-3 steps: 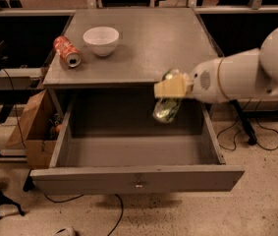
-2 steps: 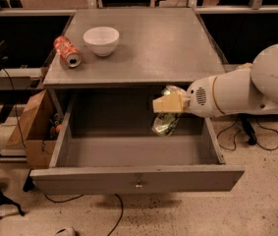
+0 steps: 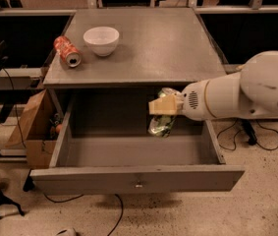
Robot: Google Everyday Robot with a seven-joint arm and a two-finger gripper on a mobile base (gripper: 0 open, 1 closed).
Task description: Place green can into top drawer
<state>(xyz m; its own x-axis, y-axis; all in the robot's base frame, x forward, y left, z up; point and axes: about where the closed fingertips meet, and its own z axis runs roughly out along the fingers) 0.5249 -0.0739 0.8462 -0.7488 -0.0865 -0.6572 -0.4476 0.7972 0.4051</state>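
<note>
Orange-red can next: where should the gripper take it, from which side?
The orange-red can lies on its side near the left edge of the tabletop, the white bowl beside it. I'd come from above and close across the middle of its round body. The gripper holds the green can over the top drawer.

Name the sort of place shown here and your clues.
Probably a robotics lab or office workroom: cables trail over the speckled floor, a cardboard box stands beside the grey cabinet, and the gripper holds the green can over the open top drawer.
</note>
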